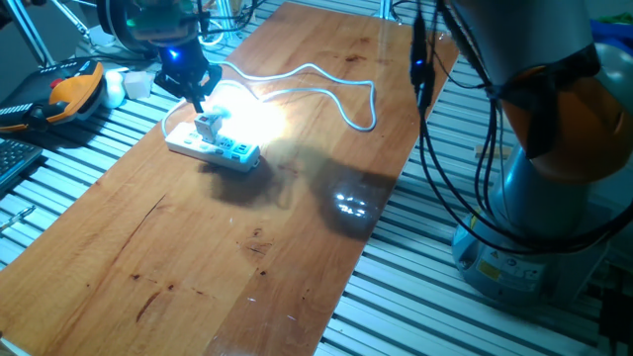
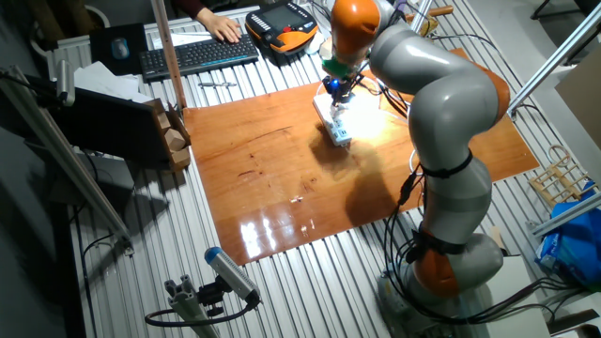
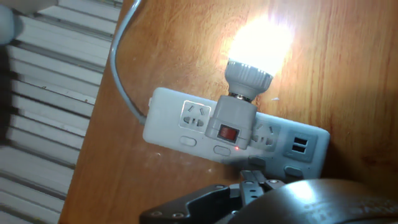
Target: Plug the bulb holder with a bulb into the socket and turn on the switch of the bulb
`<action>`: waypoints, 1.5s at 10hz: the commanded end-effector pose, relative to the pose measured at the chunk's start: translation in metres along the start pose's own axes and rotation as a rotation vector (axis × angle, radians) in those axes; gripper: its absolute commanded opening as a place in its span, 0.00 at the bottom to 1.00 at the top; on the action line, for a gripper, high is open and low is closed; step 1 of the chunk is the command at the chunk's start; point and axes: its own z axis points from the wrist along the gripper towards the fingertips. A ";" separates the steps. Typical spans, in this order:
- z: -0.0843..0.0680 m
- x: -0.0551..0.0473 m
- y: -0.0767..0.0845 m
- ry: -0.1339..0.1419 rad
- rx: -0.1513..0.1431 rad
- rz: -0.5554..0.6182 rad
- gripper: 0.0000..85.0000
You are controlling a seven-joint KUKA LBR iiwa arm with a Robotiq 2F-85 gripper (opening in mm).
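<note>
One fixed view: the holder [image 1: 209, 125] stands plugged in the socket [image 1: 213, 146] on the bench [image 1: 247, 247], bulb lit; the claw [image 1: 194, 92] hangs just above it, and could knock it loose.

Other fixed view: claw [image 2: 339, 88] over holder [image 2: 339, 116]; I cannot tell whether its jaws are apart.

Hand view: the switch [image 3: 227, 132] faces up, near the fingertips [image 3: 252, 182].

One fixed view looks down at a slant across the tabletop [image 1: 247, 247] toward the socket [image 1: 213, 148]. The other looks down from farther, about a quarter turn round. The hand view hangs close above that socket [image 3: 236, 130], seen by all three.
</note>
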 end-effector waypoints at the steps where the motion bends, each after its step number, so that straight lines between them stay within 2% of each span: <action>1: 0.000 0.000 0.000 -0.060 0.054 -0.685 0.00; 2: 0.000 0.000 0.000 -0.098 0.087 -0.781 0.00; 3: 0.000 0.000 0.000 -0.097 0.086 -0.847 0.00; 6: 0.000 0.000 0.000 -0.070 0.064 -0.881 0.00; 8: -0.001 -0.001 -0.001 -0.071 0.072 -0.905 0.00; 10: 0.001 -0.004 -0.009 -0.041 0.057 -0.935 0.00; 11: 0.008 -0.003 -0.014 -0.041 0.040 -0.937 0.00; 13: 0.012 0.003 -0.021 -0.045 0.029 -0.936 0.00; 15: 0.000 0.011 -0.033 -0.029 0.051 -0.971 0.00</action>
